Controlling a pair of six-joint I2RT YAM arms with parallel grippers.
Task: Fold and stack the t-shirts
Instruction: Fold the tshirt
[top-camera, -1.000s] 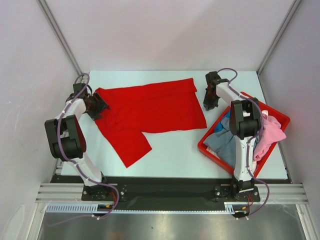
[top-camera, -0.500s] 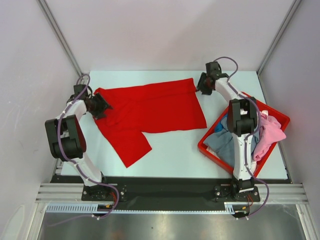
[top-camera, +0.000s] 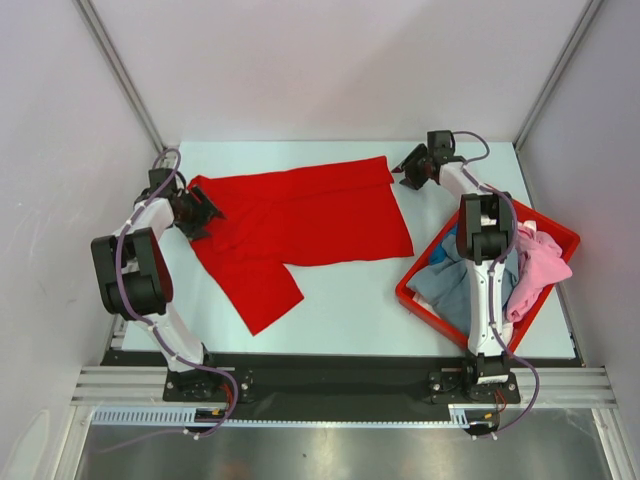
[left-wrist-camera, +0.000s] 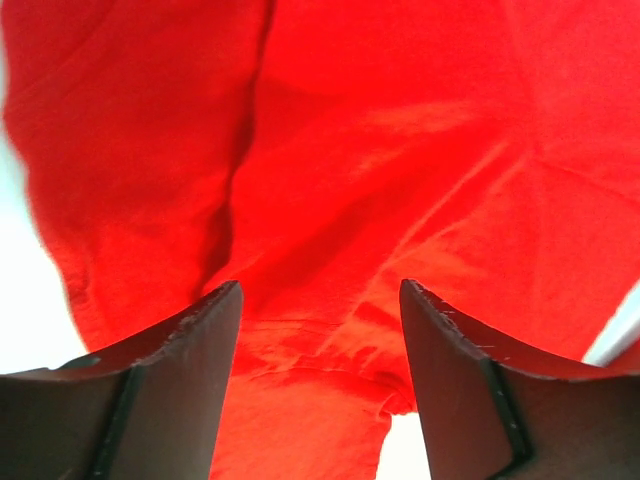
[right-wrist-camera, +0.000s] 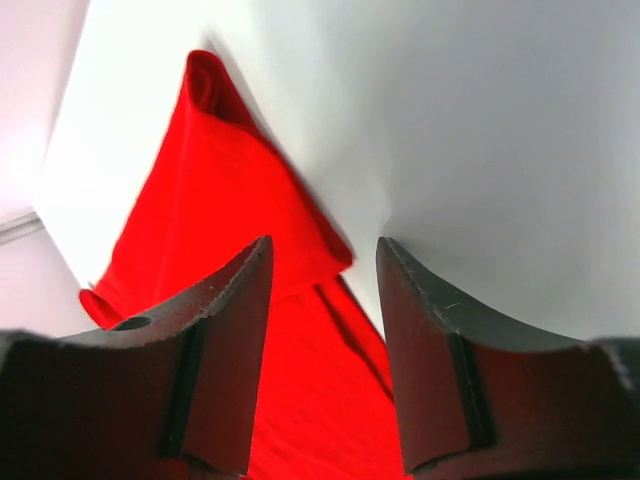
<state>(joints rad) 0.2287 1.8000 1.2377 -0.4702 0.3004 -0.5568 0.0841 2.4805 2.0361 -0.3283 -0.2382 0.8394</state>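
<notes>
The red shirt (top-camera: 300, 215) is laid partly folded near the table's (top-camera: 350, 300) far edge; other shirts (top-camera: 540, 270) are heaped in the bin (top-camera: 415, 300). Nothing is pinched by the left gripper (left-wrist-camera: 320, 330) or right gripper (right-wrist-camera: 325, 300), both spread.

right gripper (right-wrist-camera: 324, 250): jaws apart | red t-shirt (right-wrist-camera: 215, 200): folded corner framed between them | table (right-wrist-camera: 480, 120): white

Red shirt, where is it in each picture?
Top: shirt lies partly folded, left of centre on the table.
Left wrist: shirt fills nearly the whole picture.
Right wrist: shirt corner, on the left side.
Shared landmark: the pale table.
</notes>
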